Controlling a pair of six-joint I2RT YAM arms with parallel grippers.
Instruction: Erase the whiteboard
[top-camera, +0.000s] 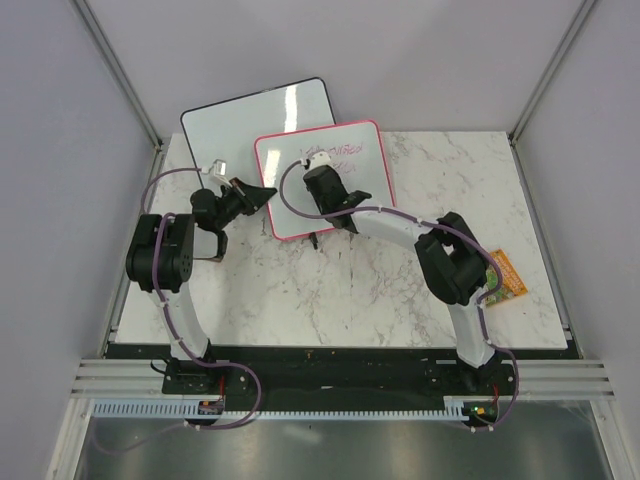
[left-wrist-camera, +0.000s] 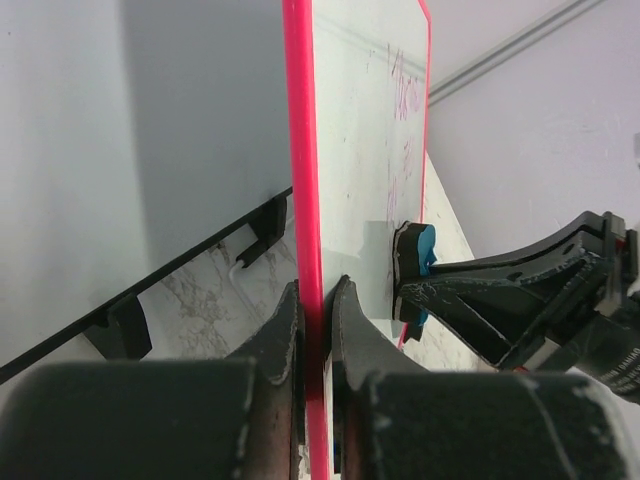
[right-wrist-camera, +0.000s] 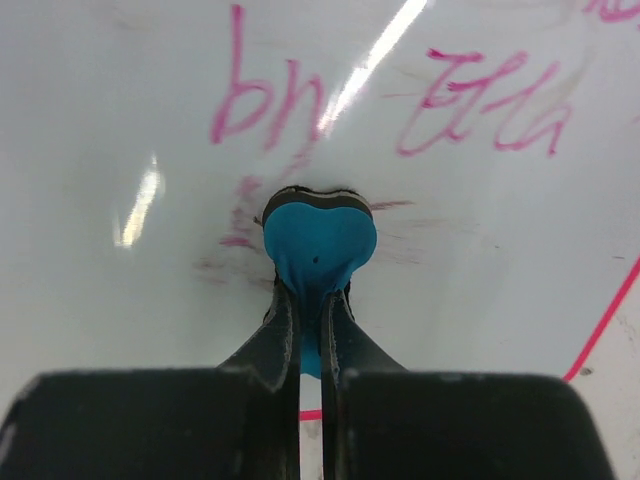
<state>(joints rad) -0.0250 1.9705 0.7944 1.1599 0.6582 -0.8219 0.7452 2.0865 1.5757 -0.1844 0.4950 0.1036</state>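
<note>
Pinching a blue eraser (right-wrist-camera: 320, 245), the right end effector (right-wrist-camera: 310, 300) presses it on the whiteboard (top-camera: 372, 175), standing on the table (top-camera: 330, 290), its pink edge clamped by the left end effector (left-wrist-camera: 318, 300); pushing hard could slip that edge free and topple it.

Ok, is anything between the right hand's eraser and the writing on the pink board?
Nothing visible. The blue eraser in the right hand sits against the board, and the writing lies just beyond it on bare surface. The left hand clamps the board's edge, off to the side of that path.
</note>
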